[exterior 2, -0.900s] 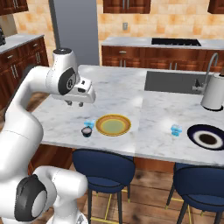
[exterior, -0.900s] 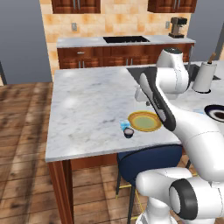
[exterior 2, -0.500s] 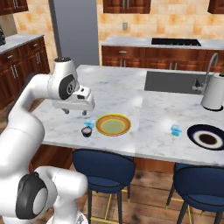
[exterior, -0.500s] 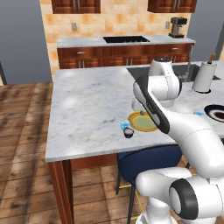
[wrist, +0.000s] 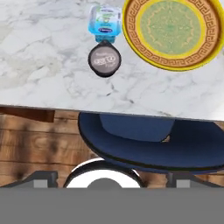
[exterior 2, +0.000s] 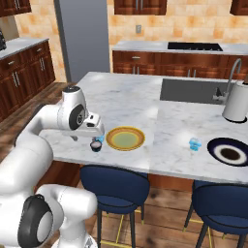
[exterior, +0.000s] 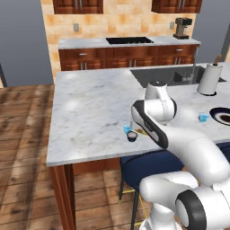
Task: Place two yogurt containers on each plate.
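Observation:
Two yogurt containers sit together near the counter's front edge: a dark round cup (wrist: 104, 60) (exterior 2: 96, 146) (exterior: 131, 136) and, touching it behind, a pale-blue tub (wrist: 105, 19) (exterior: 126, 128). Just right of them lies the golden-yellow plate (wrist: 175, 33) (exterior 2: 125, 138), with nothing on it. My gripper (exterior 2: 95, 135) (wrist: 111, 178) hangs open well above and short of the dark cup, holding nothing. Another pale-blue tub (exterior 2: 194, 144) (exterior: 203, 117) stands beside the black plate (exterior 2: 230, 153) (exterior: 222, 116) at the right.
A tall white cylinder (exterior 2: 237, 101) (exterior: 210, 80) stands behind the black plate, by the sink (exterior 2: 193, 89). Blue stools (exterior 2: 114, 186) (wrist: 144, 140) stand under the counter's front edge. The counter's left half is bare marble.
The arm has come down and forward from above the counter to near the counter's front edge, short of the dark cup. The jaws have stayed open. The tubs and plates have stayed put.

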